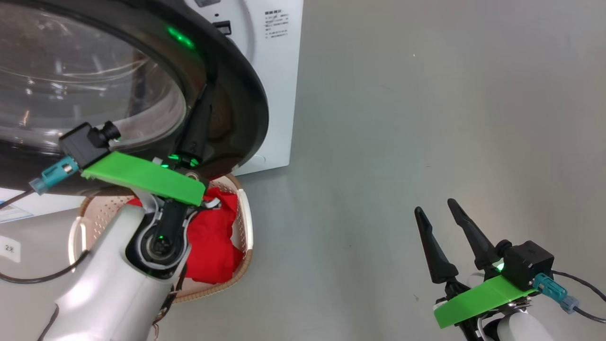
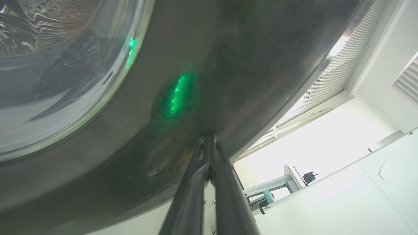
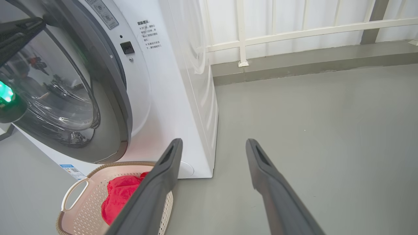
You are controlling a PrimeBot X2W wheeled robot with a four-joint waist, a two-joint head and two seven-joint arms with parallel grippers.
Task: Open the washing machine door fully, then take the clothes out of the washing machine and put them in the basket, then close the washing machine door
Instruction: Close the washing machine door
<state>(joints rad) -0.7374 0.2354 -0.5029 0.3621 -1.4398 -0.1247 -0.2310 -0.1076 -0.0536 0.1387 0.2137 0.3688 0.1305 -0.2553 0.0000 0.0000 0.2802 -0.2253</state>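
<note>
Glossy black rim of the washing machine door (image 1: 232, 94), ajar from the white washing machine (image 1: 279, 71), free edge standing off the front panel, black latch socket (image 3: 126, 47) uncovered. Against that rim, the left gripper (image 2: 208, 138): clenched tight, both fingers together, tips at the black surface and apparently touching it, just beside the clear glass bowl (image 1: 71, 71). Grasps nothing. Green lamp glow mirrored on the rim.

Under the door's lower edge, on the grey floor (image 1: 426, 118) at the foot of the machine: the cream perforated basket (image 1: 247, 227), with brown woven-look rim and white side handle (image 3: 73, 192). Overhung in part by the door. Inside it, the red clothes (image 1: 213, 251), heaped on the basket's floor. Partly hidden in the head view by the left forearm (image 1: 104, 274) and its green camera mount (image 1: 142, 175).

Well apart, over bare floor: the right gripper (image 1: 435, 207), released, fingers spread wide, empty. In the right wrist view, one finger crossing in front of the basket's rim.

Around: small blue sticker (image 3: 70, 168) at the machine's lower front corner, printed notice (image 3: 149, 34) beside the latch socket, white railing (image 3: 240, 32) along the far wall, white floor label (image 1: 10, 248), black cable (image 1: 28, 277) trailing from the left arm.
</note>
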